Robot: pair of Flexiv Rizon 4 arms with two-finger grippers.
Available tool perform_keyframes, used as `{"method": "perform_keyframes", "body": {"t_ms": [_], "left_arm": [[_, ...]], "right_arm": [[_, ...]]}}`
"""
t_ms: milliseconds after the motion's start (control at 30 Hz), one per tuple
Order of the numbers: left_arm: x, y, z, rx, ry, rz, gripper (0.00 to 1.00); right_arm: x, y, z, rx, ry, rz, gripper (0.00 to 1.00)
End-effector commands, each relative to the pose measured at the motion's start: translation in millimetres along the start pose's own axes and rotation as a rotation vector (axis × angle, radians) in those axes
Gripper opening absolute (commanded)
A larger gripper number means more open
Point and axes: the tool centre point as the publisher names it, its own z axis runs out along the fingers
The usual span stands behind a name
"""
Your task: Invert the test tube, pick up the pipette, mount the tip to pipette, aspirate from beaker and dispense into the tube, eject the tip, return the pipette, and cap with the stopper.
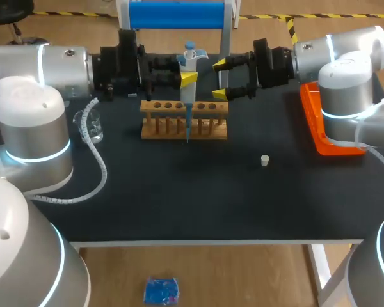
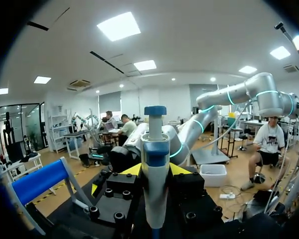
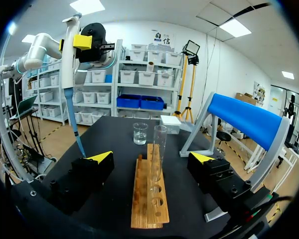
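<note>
In the head view, upper middle, the left hand [image 1: 187,78] pinches the pipette [image 1: 189,64] upright. Its tip seems to cross the rack [image 1: 208,121], but the right wrist view shows it hanging apart, beside the rack. The right hand [image 1: 220,78] is spread. The beaker [image 1: 93,126] stands middle left, and the stopper [image 1: 265,160] lies right of centre on the worktop [image 1: 179,192]. Only the right wrist view shows the tube [image 3: 158,149], upright in the rack, ahead of the spread fingers.

Black table [image 1: 179,204], white front edge, evenly lit
</note>
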Motion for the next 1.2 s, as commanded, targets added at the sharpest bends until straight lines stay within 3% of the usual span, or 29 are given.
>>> {"method": "perform_keyframes", "body": {"t_ms": [33,667,900,1200], "left_arm": [[-0.7,-1.9,3,-0.010,0.010,0.001,0.00],[0.3,-1.6,4,-0.027,0.021,-0.001,0.00],[0.3,-1.6,4,-0.027,0.021,-0.001,0.00],[0.3,-1.6,4,-0.027,0.021,-0.001,0.00]], "right_arm": [[0,0,-1,0.001,0.001,0.000,1.00],[0,0,-1,0.001,0.001,0.000,1.00],[41,0,-53,0.000,-0.012,0.003,1.00],[108,26,-112,-0.069,-0.012,-0.009,1.00]]}}
